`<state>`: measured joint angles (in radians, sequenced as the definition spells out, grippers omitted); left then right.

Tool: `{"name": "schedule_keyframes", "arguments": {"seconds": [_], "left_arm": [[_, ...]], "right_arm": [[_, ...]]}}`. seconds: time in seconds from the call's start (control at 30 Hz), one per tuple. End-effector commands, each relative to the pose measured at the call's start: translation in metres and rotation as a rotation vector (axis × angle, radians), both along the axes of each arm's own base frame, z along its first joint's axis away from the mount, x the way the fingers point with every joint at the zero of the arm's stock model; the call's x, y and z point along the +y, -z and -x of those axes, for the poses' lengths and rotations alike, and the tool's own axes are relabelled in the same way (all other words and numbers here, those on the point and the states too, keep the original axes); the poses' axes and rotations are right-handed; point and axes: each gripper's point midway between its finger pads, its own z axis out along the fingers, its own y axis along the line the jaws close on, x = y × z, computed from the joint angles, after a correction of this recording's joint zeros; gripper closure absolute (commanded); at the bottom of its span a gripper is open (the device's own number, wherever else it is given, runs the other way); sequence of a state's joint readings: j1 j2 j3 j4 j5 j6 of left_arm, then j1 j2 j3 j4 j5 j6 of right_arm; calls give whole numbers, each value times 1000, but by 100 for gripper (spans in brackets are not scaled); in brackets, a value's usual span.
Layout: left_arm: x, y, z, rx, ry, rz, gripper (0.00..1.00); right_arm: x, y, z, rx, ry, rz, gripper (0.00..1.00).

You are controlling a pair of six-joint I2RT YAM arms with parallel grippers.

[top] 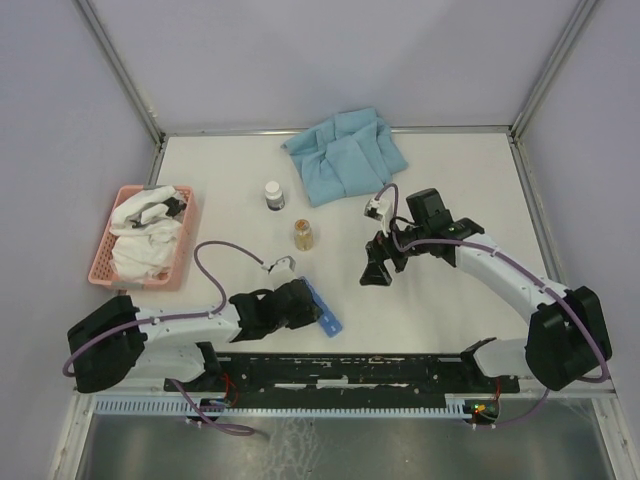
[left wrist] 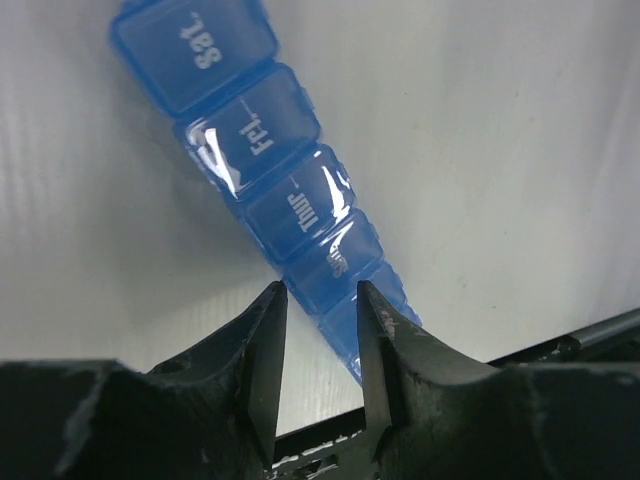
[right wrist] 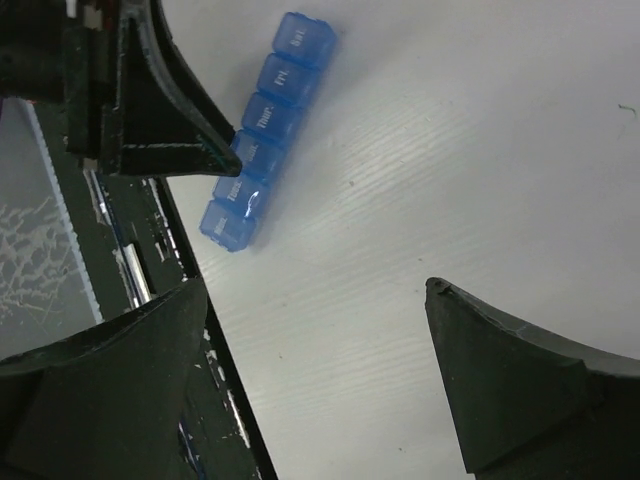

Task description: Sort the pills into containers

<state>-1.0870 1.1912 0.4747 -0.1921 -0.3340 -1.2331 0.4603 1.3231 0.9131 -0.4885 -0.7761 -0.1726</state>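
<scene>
The left hand (left wrist: 320, 300) was at the edge of the blue pill organiser (left wrist: 255, 140), not gripping it, fingers (left wrist: 262, 340) nearly together. It lay by the near edge of the tabletop (top: 450, 300), long axis slanting away from that hand. The right hand (top: 381, 270) hovered wide open and empty, farther right.

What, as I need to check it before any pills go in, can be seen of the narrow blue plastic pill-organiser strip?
The narrow, translucent bright-blue plastic pill-organiser strip is one row of small square compartments with white day labels; Sat, Fri and Thur are readable. The visible lids look shut. It lies flat and diagonal on the white table, near its near edge. The left gripper has its fingertips at one long edge of the strip, not pinching it. Nothing else touches it.
</scene>
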Motion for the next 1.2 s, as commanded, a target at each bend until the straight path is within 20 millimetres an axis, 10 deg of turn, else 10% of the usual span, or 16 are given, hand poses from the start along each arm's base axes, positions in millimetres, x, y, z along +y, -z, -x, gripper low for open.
{"name": "schedule_keyframes", "arguments": {"seconds": [0.0,0.43,0.63,0.97,1.17], "left_arm": [[-43,-22,-9,-117,121,160,58],[-127,-64,-33,-372,399,283,51],[-81,-87,-24,-497,431,212,45],[-5,-60,-59,-401,397,-22,40],[8,-45,-87,-363,377,-52,58]], "right_arm": [[-5,-16,-32,-57,135,55,2],[-34,-48,-27,-163,50,10,8],[-40,-46,-23,-223,-5,41,8],[-29,-24,35,-302,-388,-81,33],[-36,2,44,-364,-527,-16,57]]}}
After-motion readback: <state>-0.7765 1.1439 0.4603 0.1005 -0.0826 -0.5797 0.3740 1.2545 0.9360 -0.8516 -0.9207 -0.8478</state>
